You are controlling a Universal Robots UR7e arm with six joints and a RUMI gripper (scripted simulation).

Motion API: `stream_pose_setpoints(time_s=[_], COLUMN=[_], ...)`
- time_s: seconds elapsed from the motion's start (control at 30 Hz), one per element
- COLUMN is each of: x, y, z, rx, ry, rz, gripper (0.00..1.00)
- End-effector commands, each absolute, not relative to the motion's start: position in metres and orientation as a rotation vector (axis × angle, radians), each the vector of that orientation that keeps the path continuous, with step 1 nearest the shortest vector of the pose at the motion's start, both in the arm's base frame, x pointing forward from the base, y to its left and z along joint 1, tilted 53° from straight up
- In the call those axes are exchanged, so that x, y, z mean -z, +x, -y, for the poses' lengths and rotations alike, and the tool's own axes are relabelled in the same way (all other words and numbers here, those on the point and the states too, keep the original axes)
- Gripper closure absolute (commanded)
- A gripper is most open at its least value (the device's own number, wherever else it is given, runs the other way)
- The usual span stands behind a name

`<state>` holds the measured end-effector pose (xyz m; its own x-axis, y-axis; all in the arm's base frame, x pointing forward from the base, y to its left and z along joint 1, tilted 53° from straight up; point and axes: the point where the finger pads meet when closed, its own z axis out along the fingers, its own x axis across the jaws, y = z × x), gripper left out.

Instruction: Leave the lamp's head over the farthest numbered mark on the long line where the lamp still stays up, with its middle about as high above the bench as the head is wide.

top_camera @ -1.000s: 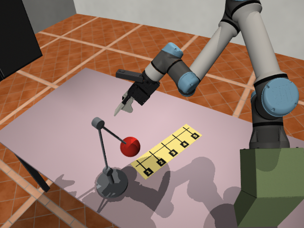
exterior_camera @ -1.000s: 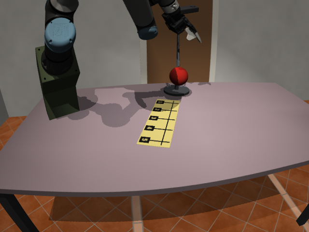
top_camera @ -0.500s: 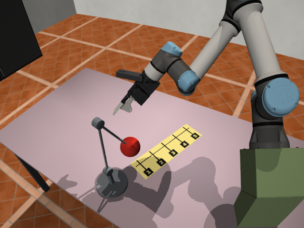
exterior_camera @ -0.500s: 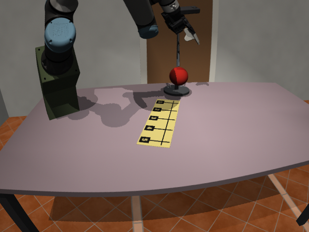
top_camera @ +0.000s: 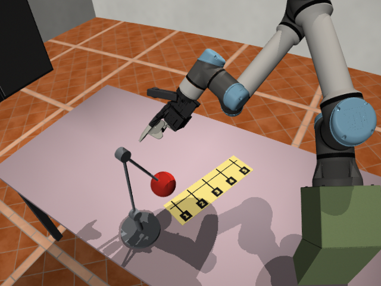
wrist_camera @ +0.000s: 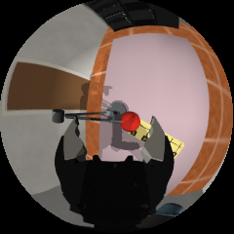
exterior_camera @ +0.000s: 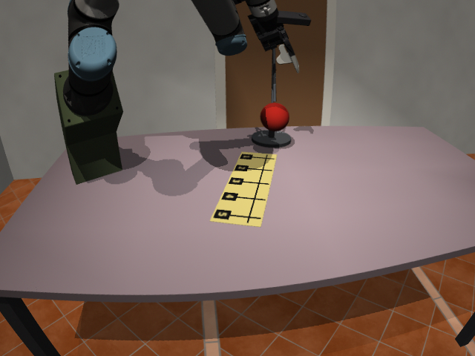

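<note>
The lamp has a round grey base (top_camera: 140,230) (exterior_camera: 271,140) (wrist_camera: 117,108), a thin upright arm, a grey elbow joint (top_camera: 122,154) (wrist_camera: 58,115) and a second arm sloping down to the red ball head (top_camera: 162,183) (exterior_camera: 274,116) (wrist_camera: 130,119). The head hangs above the bench, between the base and the near end of the yellow strip (top_camera: 212,188) (exterior_camera: 243,191) (wrist_camera: 172,143). The strip carries a long line with marks 1 to 5. My gripper (top_camera: 152,131) (exterior_camera: 287,58) (wrist_camera: 114,116) is open and empty. It hangs in the air above and behind the elbow joint, clear of the lamp.
The pink-grey bench (top_camera: 77,132) (exterior_camera: 345,191) carries the lamp and the strip. The arm's green pedestal (top_camera: 335,233) (exterior_camera: 90,130) stands at the bench's edge beyond mark 5. A black panel (top_camera: 21,46) stands off the bench at the far left.
</note>
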<state>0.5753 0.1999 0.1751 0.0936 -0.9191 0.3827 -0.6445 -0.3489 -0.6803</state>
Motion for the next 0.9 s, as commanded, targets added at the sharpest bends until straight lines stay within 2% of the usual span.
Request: stream_pose_setpoints(time_s=[0.0,0.87], x=[-0.174,-0.165], y=[0.573,0.563], z=[-0.199,-0.196], rx=[1.076,0.856], ry=[-1.960,-1.593], rz=[-1.645,-2.008], gripper=[0.00,0.00])
